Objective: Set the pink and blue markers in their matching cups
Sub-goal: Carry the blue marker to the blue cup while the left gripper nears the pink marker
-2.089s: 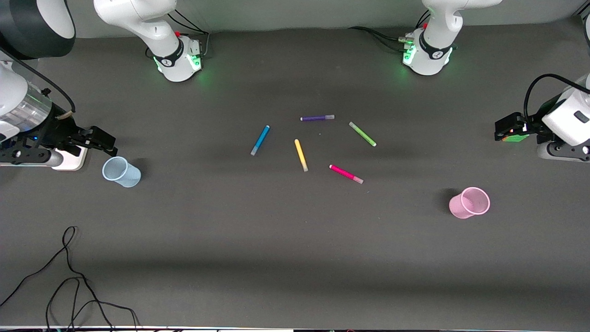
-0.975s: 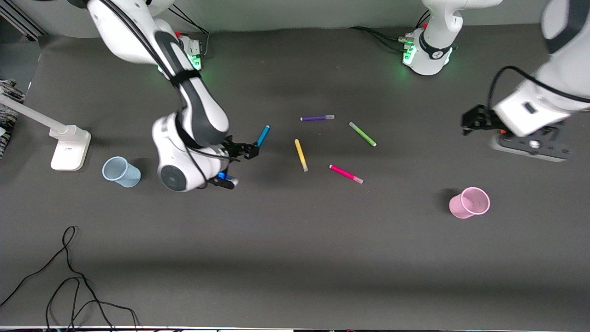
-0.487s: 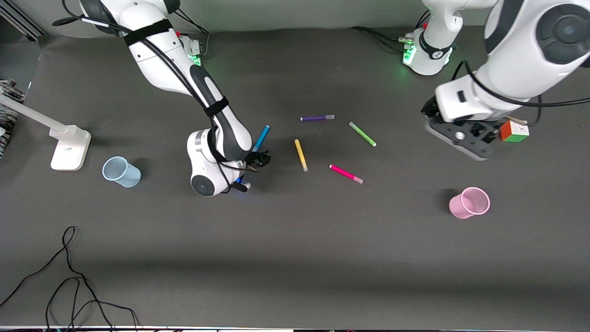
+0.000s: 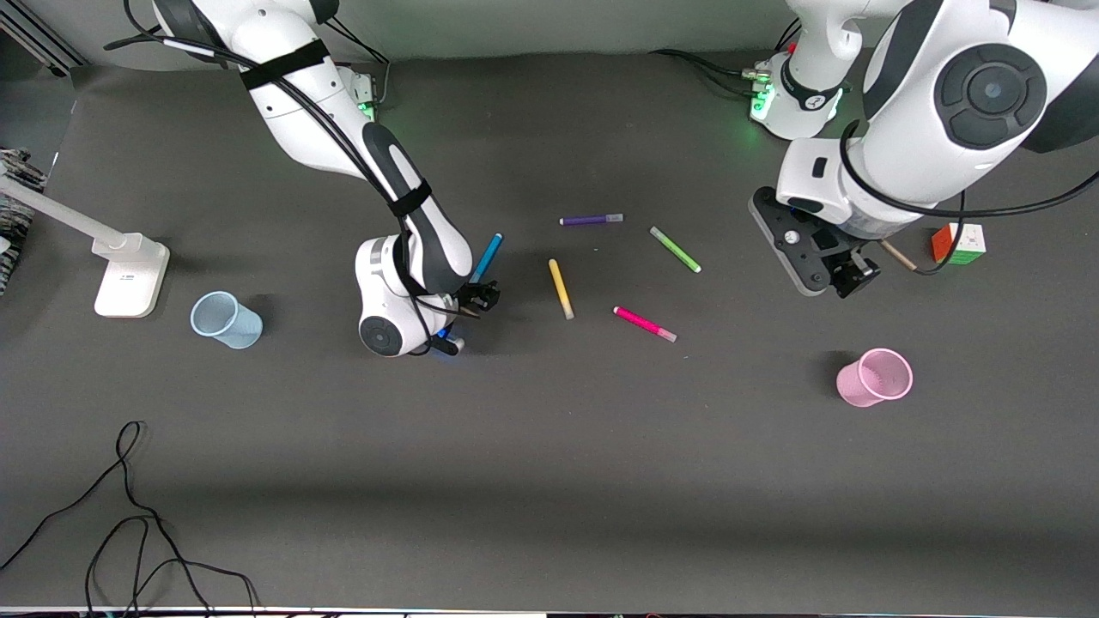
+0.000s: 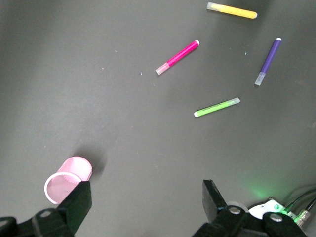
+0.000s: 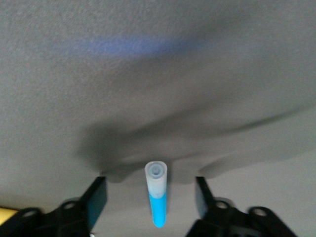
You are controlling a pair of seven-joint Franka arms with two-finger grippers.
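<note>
Right gripper down at the bench, jaws apart astride the blue marker, not yet pinching; left gripper wide, aloft near the pink cup; risks rolling the slim barrel aside.

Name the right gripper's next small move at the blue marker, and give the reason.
Probably finish closing the right gripper on the blue marker. The right wrist view shows the marker lying on the table between the two fingers, with a gap on each side, so nothing grips it yet. Lifting now would likely leave it there. The blue cup waits toward the right arm's end of the table.
</note>
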